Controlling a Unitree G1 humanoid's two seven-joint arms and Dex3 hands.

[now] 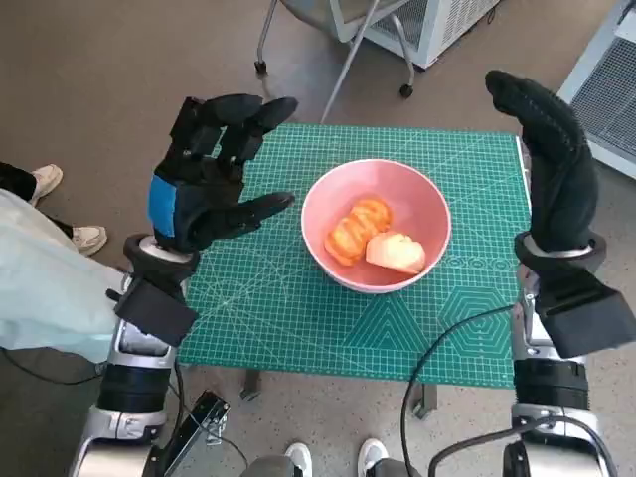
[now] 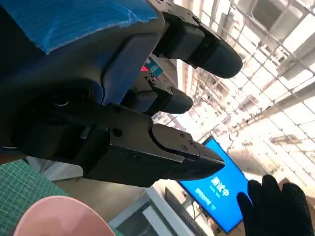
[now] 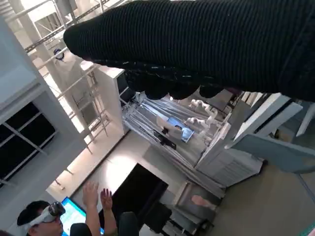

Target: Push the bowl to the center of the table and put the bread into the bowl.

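The blue-taped black left hand and the black knitted-glove right hand are both hovering raised, fingers apart, holding nothing (one on either side of the round pink bowl). The bowl is sitting mid-mat on the green cutting mat, well clear of its edges, with the orange bread and a paler piece lying inside.

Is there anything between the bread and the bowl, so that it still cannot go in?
Nothing visible blocks it. Both bread pieces already lie inside the pink bowl, near the green mat's middle. The left robot hand and right robot hand are raised, holding nothing.
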